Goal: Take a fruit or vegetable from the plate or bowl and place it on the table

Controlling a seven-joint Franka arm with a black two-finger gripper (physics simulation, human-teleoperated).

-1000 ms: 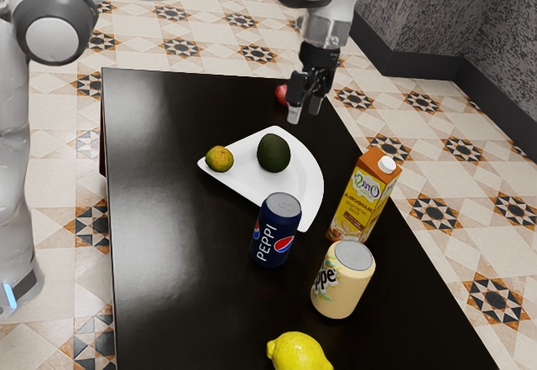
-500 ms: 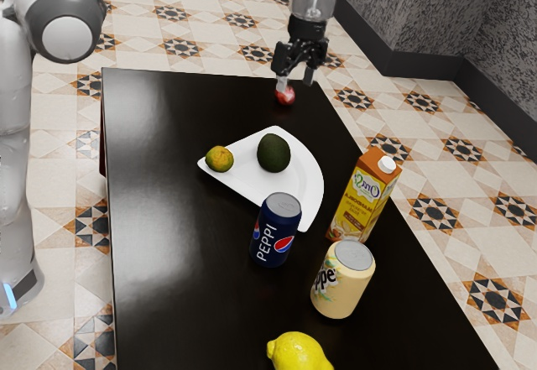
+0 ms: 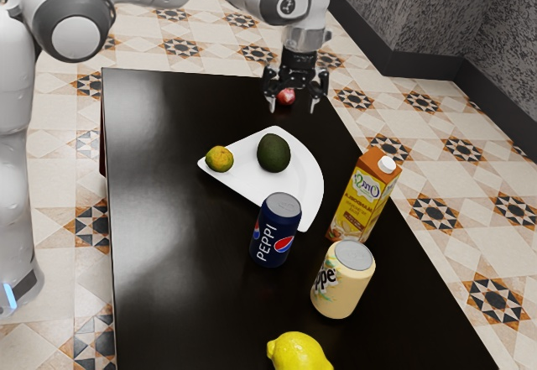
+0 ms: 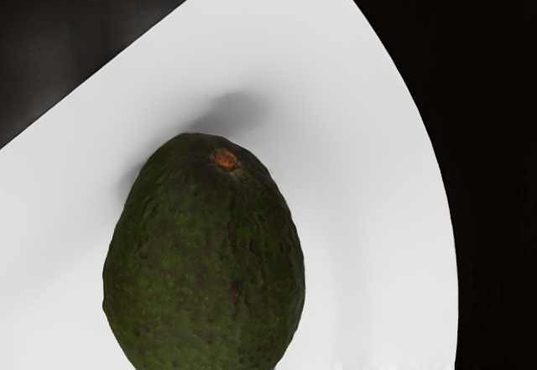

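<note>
My gripper (image 3: 294,106) is open, its two fingers spread wide with nothing between them, above the table's far part in the exterior view. It hangs higher than the white plate (image 3: 242,174). On that plate rest a dark green avocado (image 3: 273,153) and, at the corner toward the exterior view's left, a green-orange citrus fruit (image 3: 220,158). In the wrist view the avocado (image 4: 205,261), stem end showing, lies on the plate (image 4: 369,177) close beneath my hand.
Behind the gripper is a red fruit (image 3: 286,96) on the black table (image 3: 168,244). Nearer the exterior camera stand a blue can (image 3: 276,230), a juice carton (image 3: 364,194) and a cream can (image 3: 342,279); a lemon (image 3: 299,352) lies at the front.
The hand first moved away past the plate's far side, then came down and turned, so both fingers now show spread apart. The avocado, citrus fruit and plate have stayed in place.
</note>
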